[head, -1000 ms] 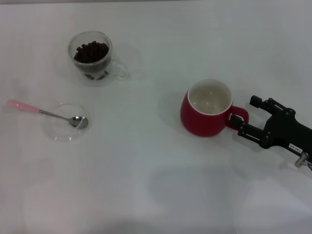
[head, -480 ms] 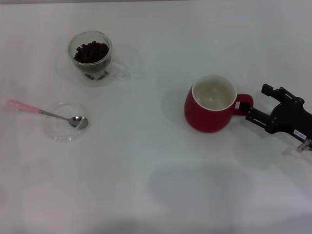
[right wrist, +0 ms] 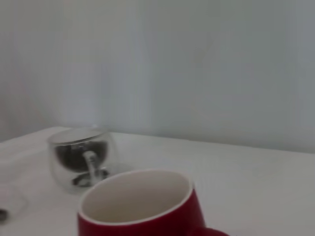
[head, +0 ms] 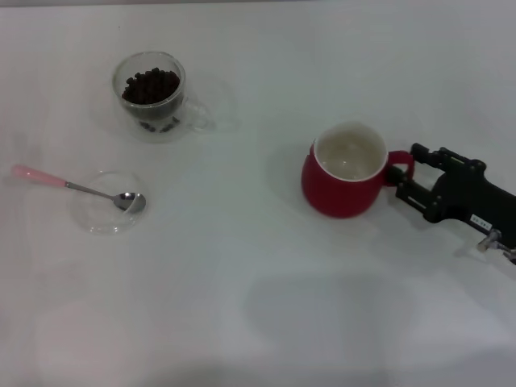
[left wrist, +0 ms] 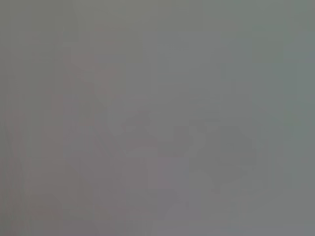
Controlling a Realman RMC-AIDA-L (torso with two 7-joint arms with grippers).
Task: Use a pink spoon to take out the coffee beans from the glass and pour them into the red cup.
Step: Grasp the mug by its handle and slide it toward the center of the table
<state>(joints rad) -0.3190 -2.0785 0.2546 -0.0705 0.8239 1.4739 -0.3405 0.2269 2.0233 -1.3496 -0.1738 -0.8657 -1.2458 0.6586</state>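
Reaching in from 3 o'clock, the right gripper (head: 407, 179) has its 2 black fingers (head: 425, 153) set on either side of the red cup's (head: 342, 179) loop handle, though whether they actually pinch it cannot be told from the head view. The red cup stands upright right of centre on the white table (head: 258, 306), its white inside showing no beans, while the glass (head: 151, 93) holding the coffee beans (head: 151, 85) sits far off at 10 o'clock. The pink spoon (head: 76, 187) lies at 9 o'clock with its metal bowl resting in a clear saucer (head: 106, 201) and its pink handle pointing outward; the left gripper is not visible.
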